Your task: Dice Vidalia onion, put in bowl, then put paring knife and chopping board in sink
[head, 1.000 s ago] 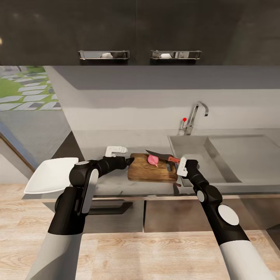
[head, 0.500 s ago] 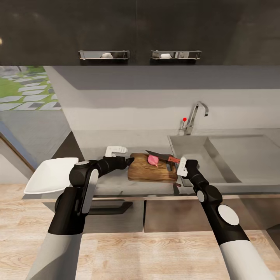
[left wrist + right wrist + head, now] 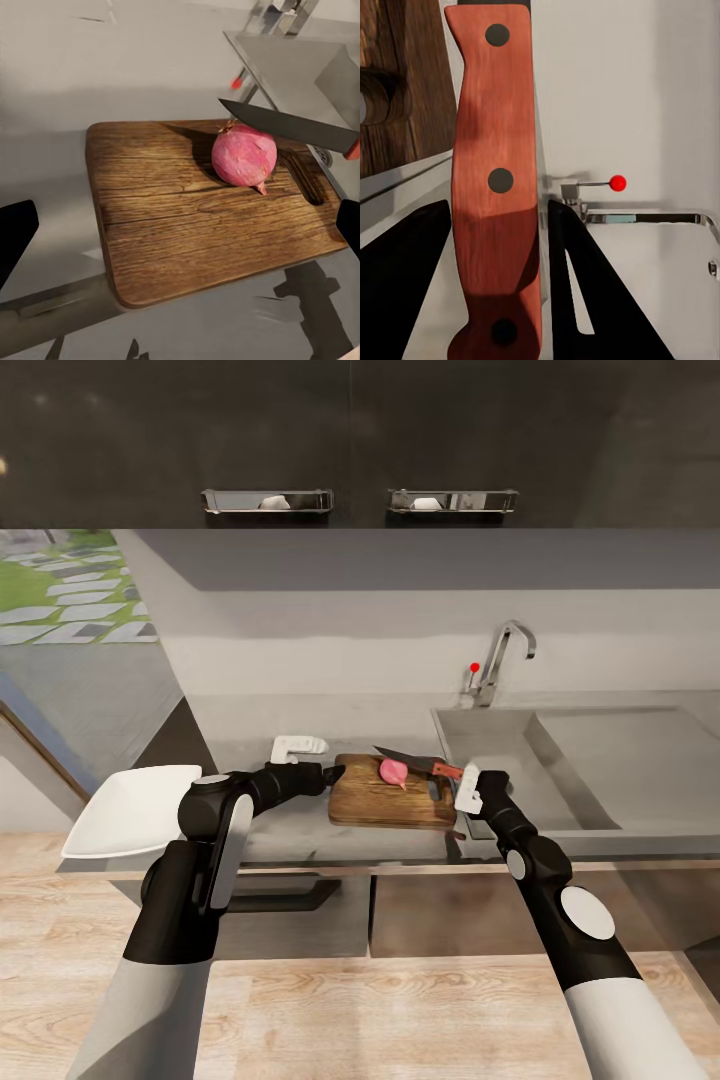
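From the head view, the pink onion (image 3: 393,770) sits on the chopping board (image 3: 392,792) on the grey countertop (image 3: 300,835), just beside the sink (image 3: 530,760). The paring knife (image 3: 418,762) hangs over the onion, its red handle at the right gripper (image 3: 466,788). The left gripper (image 3: 298,747) waits near the board's other end, and the white bowl (image 3: 135,808) lies well apart at the counter's far left. In the left wrist view, the dark blade (image 3: 289,129) touches the top of the round onion (image 3: 243,156); that gripper's jaws stand wide apart with nothing between them. In the right wrist view, the two black fingers (image 3: 405,262) sit on both sides of the handle (image 3: 495,180), seemingly holding it. The onion looks round and smooth, so it may roll. The knife is stiff and sharp, best held by the handle.
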Robot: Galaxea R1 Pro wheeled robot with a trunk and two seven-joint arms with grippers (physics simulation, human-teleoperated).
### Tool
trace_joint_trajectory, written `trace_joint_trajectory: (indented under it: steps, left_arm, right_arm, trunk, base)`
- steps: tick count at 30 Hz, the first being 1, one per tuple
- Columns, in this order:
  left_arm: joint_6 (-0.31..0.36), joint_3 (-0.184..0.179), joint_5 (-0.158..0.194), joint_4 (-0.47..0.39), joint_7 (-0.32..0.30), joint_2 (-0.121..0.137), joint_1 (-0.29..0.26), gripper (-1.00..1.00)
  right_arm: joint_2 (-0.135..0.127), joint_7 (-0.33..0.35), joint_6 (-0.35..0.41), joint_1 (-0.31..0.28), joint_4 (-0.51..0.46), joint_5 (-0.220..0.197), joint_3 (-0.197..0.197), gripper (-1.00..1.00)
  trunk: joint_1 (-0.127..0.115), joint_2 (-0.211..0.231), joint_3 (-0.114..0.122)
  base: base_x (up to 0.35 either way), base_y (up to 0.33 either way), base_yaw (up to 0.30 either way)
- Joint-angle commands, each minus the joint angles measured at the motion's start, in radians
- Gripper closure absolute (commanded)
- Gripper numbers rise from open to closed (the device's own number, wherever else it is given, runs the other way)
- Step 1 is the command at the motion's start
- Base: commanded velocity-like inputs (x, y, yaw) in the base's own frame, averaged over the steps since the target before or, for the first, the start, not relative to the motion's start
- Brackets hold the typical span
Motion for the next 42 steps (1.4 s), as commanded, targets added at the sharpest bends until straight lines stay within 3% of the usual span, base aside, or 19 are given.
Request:
trace_joint_trajectory:
  steps: [1,14,42]
  left_arm:
    - [0.006,0.001,0.004,-0.001,0.001,0.000,-0.001,-1.00]
    - [0.006,0.000,0.004,-0.001,0.001,0.000,-0.001,-1.00]
    - [0.006,0.001,0.004,-0.001,0.001,0.000,-0.001,-1.00]
  right_arm:
    - [0.000,0.003,-0.002,-0.001,-0.001,0.009,0.000,1.00]
    - [0.000,0.003,-0.002,-0.001,-0.001,0.009,0.000,1.00]
    - [0.000,0.002,-0.002,-0.001,-0.001,0.009,0.000,1.00]
  trunk:
    - [0.001,-0.002,-0.002]
    - [0.001,-0.002,-0.008]
    - [0.001,-0.002,-0.009]
  base:
    - [0.000,0.000,0.016]
    - [0.000,0.000,0.100]
    - [0.000,0.000,0.004]
